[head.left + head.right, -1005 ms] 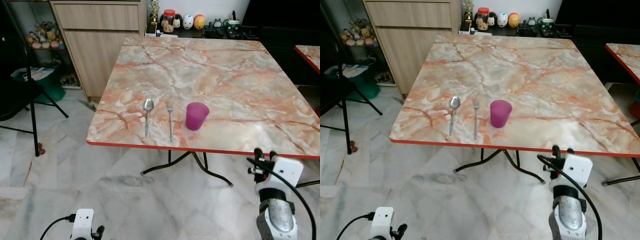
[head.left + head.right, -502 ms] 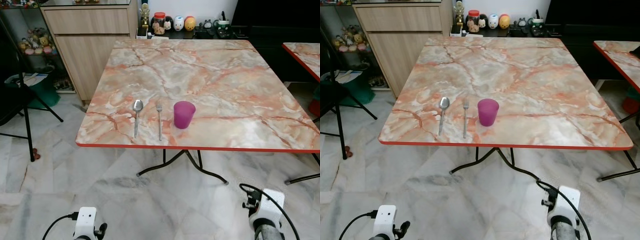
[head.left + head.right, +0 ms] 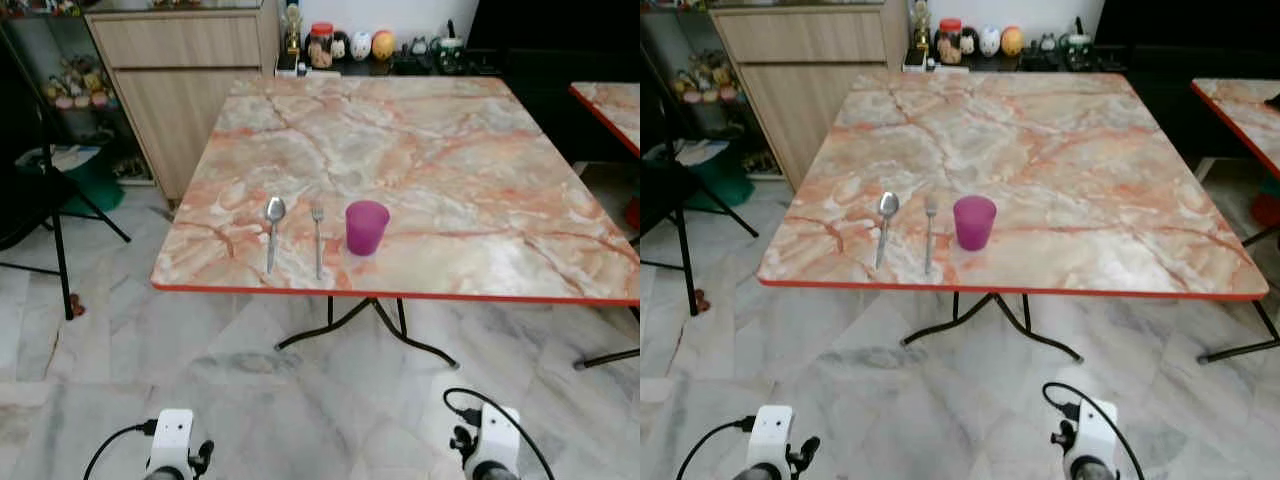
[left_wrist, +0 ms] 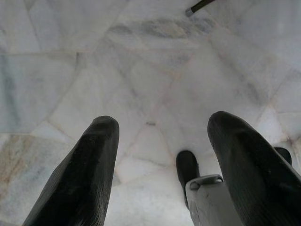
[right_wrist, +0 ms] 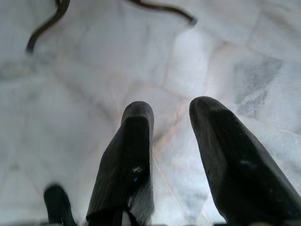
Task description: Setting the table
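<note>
Right arm has dropped low since a second ago; right gripper point(image 5: 169, 155) now hangs over the floor point(image 5: 84, 84), fingers spread, empty. Left gripper point(image 4: 160, 160) low too, spread wide. Spoon point(image 3: 273, 232), fork point(image 3: 317, 238), cup point(image 3: 366, 227) unmoved at table's point(image 3: 450, 140) near-left edge.

The table point(image 3: 450, 150) is showing a peach-and-cream marble pattern veined in orange, edged by a red rim, with a magenta cup point(image 3: 366, 227) standing at three o'clock of a silver fork point(image 3: 317, 240) and a silver spoon point(image 3: 272, 230). The floor point(image 3: 300, 400) is showing white marble tiles streaked with grey, and at eleven o'clock of the table a cabinet point(image 3: 190, 80) is showing pale wood grain. The left gripper point(image 4: 162, 155) and right gripper point(image 5: 171, 141) are showing black fingers against that white floor.
</note>
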`<state>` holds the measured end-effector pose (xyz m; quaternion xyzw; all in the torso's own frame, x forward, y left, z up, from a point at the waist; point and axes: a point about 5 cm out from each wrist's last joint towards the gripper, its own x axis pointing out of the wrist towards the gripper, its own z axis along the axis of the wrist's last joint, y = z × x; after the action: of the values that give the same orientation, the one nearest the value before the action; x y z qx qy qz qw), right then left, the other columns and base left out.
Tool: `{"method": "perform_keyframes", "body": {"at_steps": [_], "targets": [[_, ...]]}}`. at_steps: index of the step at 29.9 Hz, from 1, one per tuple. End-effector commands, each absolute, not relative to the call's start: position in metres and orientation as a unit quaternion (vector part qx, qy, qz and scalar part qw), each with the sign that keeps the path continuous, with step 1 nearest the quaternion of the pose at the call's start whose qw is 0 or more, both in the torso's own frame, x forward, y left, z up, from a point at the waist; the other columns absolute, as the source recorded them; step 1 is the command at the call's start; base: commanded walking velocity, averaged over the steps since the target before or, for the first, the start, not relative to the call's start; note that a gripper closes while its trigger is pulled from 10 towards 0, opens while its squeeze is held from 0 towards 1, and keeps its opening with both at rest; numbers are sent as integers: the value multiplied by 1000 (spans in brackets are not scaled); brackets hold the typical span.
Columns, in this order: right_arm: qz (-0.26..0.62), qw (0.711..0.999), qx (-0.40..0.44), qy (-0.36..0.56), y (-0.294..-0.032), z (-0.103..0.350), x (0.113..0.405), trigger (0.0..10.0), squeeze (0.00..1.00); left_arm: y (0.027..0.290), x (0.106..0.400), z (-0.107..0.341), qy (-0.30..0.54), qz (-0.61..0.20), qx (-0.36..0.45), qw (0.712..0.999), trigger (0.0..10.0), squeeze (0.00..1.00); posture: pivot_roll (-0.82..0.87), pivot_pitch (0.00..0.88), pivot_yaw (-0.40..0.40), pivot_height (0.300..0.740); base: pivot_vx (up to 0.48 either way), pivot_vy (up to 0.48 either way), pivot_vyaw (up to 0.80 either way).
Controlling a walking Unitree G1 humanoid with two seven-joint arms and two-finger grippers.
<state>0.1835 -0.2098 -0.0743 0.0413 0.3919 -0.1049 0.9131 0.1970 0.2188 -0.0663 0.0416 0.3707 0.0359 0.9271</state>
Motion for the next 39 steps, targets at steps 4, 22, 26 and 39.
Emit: {"method": "perform_keyframes", "body": {"at_steps": [4, 22, 26, 39], "targets": [[-98, 911, 37, 398, -208, -77, 182, 10000, 0, 223, 201, -63, 357, 53, 40, 932, 10000, 0, 18, 38, -18, 740, 0, 0, 0], [-96, 912, 55, 395, -205, -79, 180, 10000, 0, 237, 226, -36, 253, 98, 26, 962, 10000, 0, 26, 0, -21, 740, 0, 0, 0], [-96, 912, 58, 394, -205, -79, 179, 10000, 0, 235, 223, -40, 264, 104, 34, 958, 10000, 0, 24, 0, -22, 740, 0, -75, 0], [-107, 912, 54, 392, -211, -78, 180, 10000, 0, 235, 225, -38, 262, 101, 30, 959, 10000, 0, 21, 36, -28, 740, 0, -457, 0]]}}
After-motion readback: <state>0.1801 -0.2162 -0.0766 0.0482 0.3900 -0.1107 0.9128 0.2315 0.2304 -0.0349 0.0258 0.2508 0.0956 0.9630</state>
